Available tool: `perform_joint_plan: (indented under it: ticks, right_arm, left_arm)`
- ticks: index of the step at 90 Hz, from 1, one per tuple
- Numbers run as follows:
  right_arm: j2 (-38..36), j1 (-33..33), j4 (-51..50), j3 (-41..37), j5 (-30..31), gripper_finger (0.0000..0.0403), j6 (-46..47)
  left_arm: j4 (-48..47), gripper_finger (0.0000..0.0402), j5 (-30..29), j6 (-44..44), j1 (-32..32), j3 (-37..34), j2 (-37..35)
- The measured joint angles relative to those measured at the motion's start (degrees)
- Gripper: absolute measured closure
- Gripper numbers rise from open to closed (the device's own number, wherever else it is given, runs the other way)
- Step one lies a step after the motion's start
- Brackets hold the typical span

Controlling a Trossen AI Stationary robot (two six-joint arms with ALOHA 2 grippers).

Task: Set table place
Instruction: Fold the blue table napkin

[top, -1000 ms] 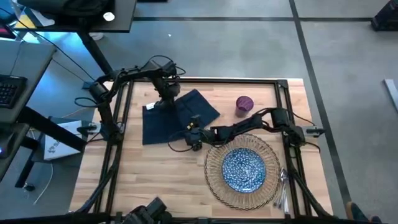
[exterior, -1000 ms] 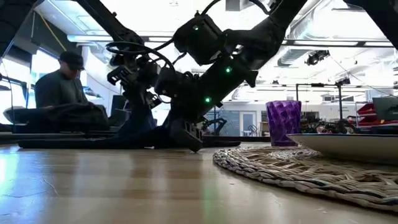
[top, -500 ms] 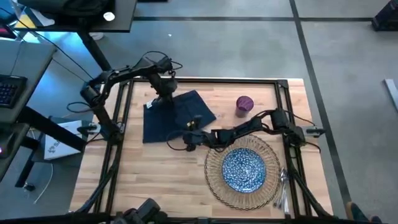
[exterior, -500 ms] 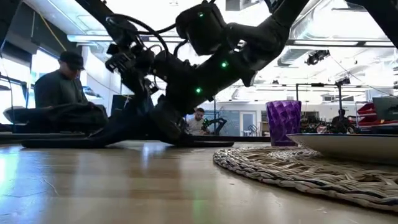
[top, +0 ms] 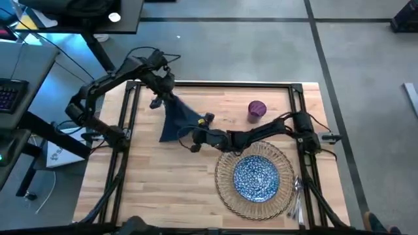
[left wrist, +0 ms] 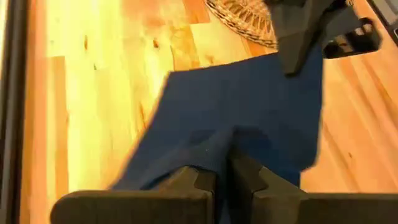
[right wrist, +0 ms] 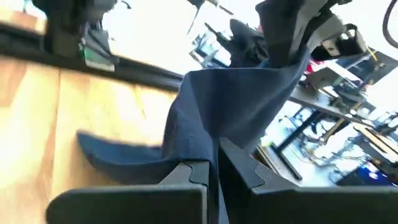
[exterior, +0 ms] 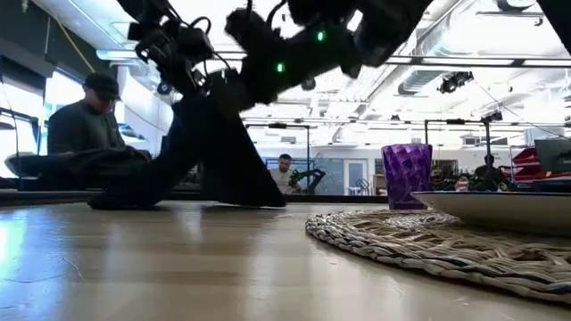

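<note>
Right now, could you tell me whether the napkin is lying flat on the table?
No. In the low view the napkin hangs lifted from the left gripper, only its lower edge touching the table.

Closed jaws pinch the navy napkin above the table.

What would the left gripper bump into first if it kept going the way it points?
Probably the napkin it already pinches. Past that cloth, the left gripper aims toward the right gripper, then the woven mat; depth is unclear.
</note>
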Motion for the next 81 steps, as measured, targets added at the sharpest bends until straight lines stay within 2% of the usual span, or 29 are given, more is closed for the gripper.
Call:
perform_joint_plan:
  ticks: [10, 32, 58, 63, 73, 81]
  right_arm:
    - [-3.52, -1.27, -1.59, 0.04, -4.35, 0.0403, 1.92]
    - [-9.56, -6.68, -7.4, 0.09, -19.31, 0.0403, 13.58]
    - [-14.85, -12.01, -10.55, 0.11, -31.79, 0.0403, 22.34]
    - [-15.43, -13.4, -10.67, 0.11, -34.82, 0.0403, 24.72]
    - [-15.47, -15.71, -10.96, 0.11, -39.77, 0.0403, 28.66]
    - [-15.45, -17.05, -10.83, 0.11, -42.66, 0.0403, 30.86]
  left_arm:
    - [0.04, 0.0401, 0.01, -3.2, 1.29, 0.0, -2.56]
    - [0.04, 0.0401, 0.07, -9.29, 3.39, 0.0, -8.73]
    - [-0.12, 0.0402, 0.42, -15.19, 6.85, -0.26, -15.59]
    - [-0.03, 0.0402, 2.32, -16.98, 8.03, -0.28, -16.25]
    - [0.04, 0.0402, 9.75, -19.83, 10.16, -0.28, -17.34]
    - [-0.1, 0.0402, 11.93, -21.41, 11.42, -0.28, -17.97]
